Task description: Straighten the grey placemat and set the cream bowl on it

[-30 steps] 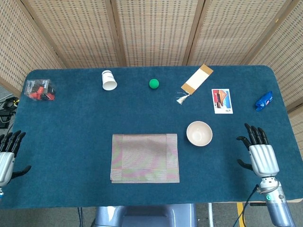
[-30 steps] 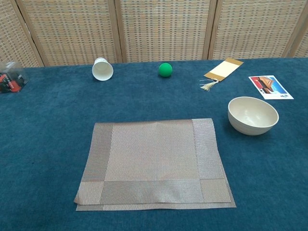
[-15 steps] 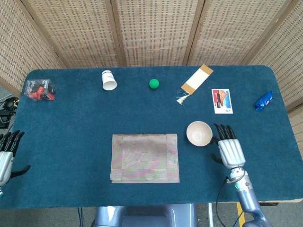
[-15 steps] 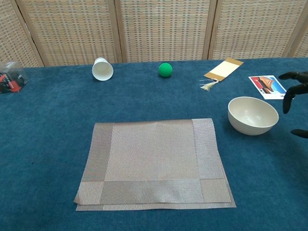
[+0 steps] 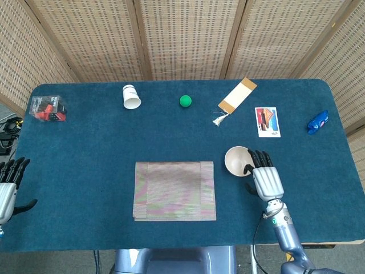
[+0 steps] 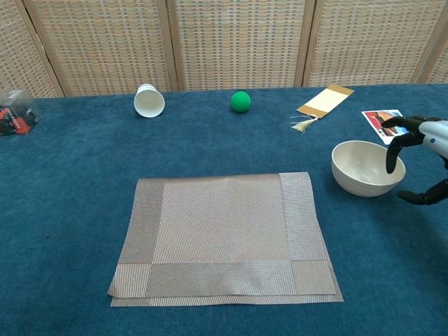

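The grey placemat lies flat near the table's front middle, roughly square to the edge. The cream bowl stands upright on the blue cloth just right of the mat, apart from it. My right hand is at the bowl's right side, fingers spread, with fingertips over its rim and the thumb low beside it; it holds nothing. My left hand hovers at the table's front left edge, fingers apart and empty.
Along the back stand a tipped white cup, a green ball, a bookmark with tassel, a picture card and a blue wrapper. A clear box with red contents sits far left.
My right hand has moved left from the table's front right, and its fingertips now reach over the bowl's right rim. Bowl, mat and left hand have not moved.
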Tool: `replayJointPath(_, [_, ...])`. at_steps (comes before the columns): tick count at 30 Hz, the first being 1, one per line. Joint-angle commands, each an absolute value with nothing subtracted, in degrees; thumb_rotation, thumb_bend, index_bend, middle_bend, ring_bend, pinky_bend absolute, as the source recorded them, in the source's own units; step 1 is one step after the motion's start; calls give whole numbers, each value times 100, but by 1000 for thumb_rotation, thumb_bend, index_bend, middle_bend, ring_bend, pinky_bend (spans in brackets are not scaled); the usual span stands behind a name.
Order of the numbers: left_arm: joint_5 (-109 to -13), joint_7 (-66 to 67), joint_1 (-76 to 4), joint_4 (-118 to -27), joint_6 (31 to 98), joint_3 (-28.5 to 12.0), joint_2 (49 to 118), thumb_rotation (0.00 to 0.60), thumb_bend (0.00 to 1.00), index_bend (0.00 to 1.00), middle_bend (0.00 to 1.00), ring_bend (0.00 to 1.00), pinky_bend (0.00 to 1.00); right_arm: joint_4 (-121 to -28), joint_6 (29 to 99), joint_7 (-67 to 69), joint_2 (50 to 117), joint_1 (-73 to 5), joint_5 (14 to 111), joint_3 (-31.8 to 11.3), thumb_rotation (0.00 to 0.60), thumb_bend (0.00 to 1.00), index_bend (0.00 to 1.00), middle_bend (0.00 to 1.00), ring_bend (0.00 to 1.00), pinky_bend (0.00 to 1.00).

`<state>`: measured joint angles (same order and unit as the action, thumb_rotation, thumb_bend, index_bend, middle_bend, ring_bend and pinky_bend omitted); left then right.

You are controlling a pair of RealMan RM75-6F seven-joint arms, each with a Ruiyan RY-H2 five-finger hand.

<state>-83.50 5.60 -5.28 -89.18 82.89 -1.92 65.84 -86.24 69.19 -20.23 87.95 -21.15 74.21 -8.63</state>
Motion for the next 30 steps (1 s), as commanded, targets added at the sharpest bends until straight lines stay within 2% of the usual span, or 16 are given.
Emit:
replayJointPath(1, [-8344, 561, -528, -8923, 8282, -191, 6583, 600, 0, 0, 0, 0, 0, -8537, 6831, -2076, 8877, -2159, 7318, -853, 600, 463, 472, 124, 0, 78])
replayJointPath(8, [-8339, 557, -539, -8917, 8251, -184, 6584, 600, 0, 0, 0, 0, 0, -8267, 6696, -2121, 9101, -2269, 7149, -882, 600, 468, 422, 97, 0, 78])
replayJointPath(21, [-8337, 544, -539, -8915, 8251, -183, 6589, 600, 0, 0, 0, 0, 0, -7796, 6501, -2171, 9432, -2464, 6957, -929, 600, 468, 419, 98, 0, 78])
replayJointPath(26, [-8337, 564, -546, -8910, 8235, -177, 6603, 600, 0, 0, 0, 0, 0, -7348, 6531, -2114, 9717, -2561, 7024, -946, 600, 468, 487, 119, 0, 78])
replayJointPath(30, [-8328, 556, -547, -8908, 8231, -180, 6605, 600, 0, 0, 0, 0, 0, -7042, 6670, -1940, 9908, -2584, 7160, -958, 600, 460, 585, 162, 0, 86])
